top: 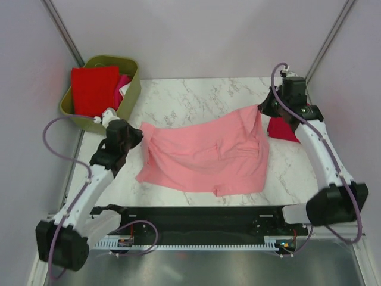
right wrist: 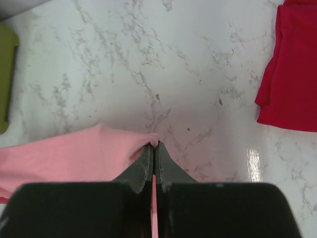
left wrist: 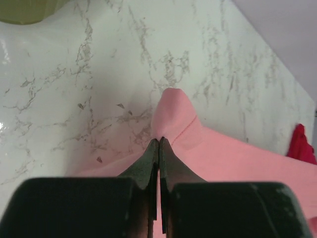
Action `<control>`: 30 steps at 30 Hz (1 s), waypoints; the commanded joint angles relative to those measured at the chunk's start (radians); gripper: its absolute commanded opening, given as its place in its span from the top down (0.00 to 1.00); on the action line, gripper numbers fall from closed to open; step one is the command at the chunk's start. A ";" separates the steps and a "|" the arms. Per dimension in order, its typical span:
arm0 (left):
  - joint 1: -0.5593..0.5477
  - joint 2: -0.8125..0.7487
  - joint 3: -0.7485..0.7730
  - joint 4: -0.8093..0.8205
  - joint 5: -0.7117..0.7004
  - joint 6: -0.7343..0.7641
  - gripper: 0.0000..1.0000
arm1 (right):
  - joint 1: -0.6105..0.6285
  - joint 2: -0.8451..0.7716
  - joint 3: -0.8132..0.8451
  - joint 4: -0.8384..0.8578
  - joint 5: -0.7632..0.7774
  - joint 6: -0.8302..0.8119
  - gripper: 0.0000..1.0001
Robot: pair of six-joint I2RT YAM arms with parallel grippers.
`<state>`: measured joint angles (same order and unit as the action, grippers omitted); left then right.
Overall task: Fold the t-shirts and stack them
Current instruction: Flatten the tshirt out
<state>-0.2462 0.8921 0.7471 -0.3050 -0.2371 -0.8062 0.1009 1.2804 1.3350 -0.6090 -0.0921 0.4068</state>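
Observation:
A light pink t-shirt (top: pixel 208 154) hangs stretched between my two grippers over the middle of the marble table. My left gripper (top: pixel 141 132) is shut on its left corner; the left wrist view shows pink cloth (left wrist: pixel 173 116) pinched at the tips (left wrist: pixel 159 140). My right gripper (top: pixel 262 109) is shut on its right corner, with pink cloth (right wrist: pixel 74 156) running from the tips (right wrist: pixel 154 145). A dark crimson t-shirt (top: pixel 283 128) lies folded at the right, also in the right wrist view (right wrist: pixel 292 84). A bright red t-shirt (top: pixel 94 89) lies in the basket with a hot pink one (top: pixel 121 83).
The olive-green basket (top: pixel 132 89) stands at the table's back left corner, just behind my left arm. Grey walls close in on both sides and at the back. A black rail (top: pixel 202 217) runs along the near edge.

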 commanded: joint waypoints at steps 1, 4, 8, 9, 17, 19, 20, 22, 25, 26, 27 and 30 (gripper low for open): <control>0.024 0.177 0.056 0.239 -0.080 -0.060 0.98 | -0.003 0.170 0.090 0.156 0.052 0.041 1.00; 0.059 0.347 0.122 0.344 -0.094 -0.082 0.98 | -0.006 0.354 0.203 0.230 0.066 0.067 1.00; 0.074 0.546 0.227 0.447 -0.110 -0.077 0.98 | -0.017 0.628 0.412 0.252 0.058 0.084 1.00; 0.073 0.627 0.277 0.463 -0.091 -0.055 0.98 | -0.018 0.669 0.453 0.250 0.054 0.086 1.00; 0.079 0.713 0.466 0.268 -0.007 0.070 0.07 | -0.027 0.702 0.482 0.215 0.064 0.056 0.23; 0.079 0.606 0.405 0.261 -0.022 0.110 0.07 | -0.027 0.615 0.365 0.218 0.071 0.053 0.28; 0.079 0.573 0.384 0.254 -0.025 0.123 0.07 | -0.026 0.579 0.319 0.221 0.072 0.053 0.30; 0.079 0.484 0.324 0.216 -0.008 0.166 0.08 | -0.024 0.472 0.170 0.241 0.086 0.052 0.33; 0.074 0.415 0.252 0.144 0.053 0.223 0.11 | -0.021 0.336 -0.020 0.255 0.111 0.056 0.35; 0.073 0.375 0.217 0.101 0.079 0.257 0.12 | -0.018 0.274 -0.102 0.262 0.109 0.058 0.36; 0.071 0.357 0.203 0.074 0.082 0.268 0.13 | -0.018 0.274 -0.141 0.262 0.109 0.059 0.37; 0.058 0.274 0.131 0.018 0.075 0.279 0.13 | -0.006 0.163 -0.279 0.262 0.149 0.087 0.39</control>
<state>-0.1761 1.2190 0.9451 -0.1722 -0.1860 -0.6159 0.0837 1.5269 1.1618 -0.3779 0.0055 0.4713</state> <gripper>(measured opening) 0.869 0.625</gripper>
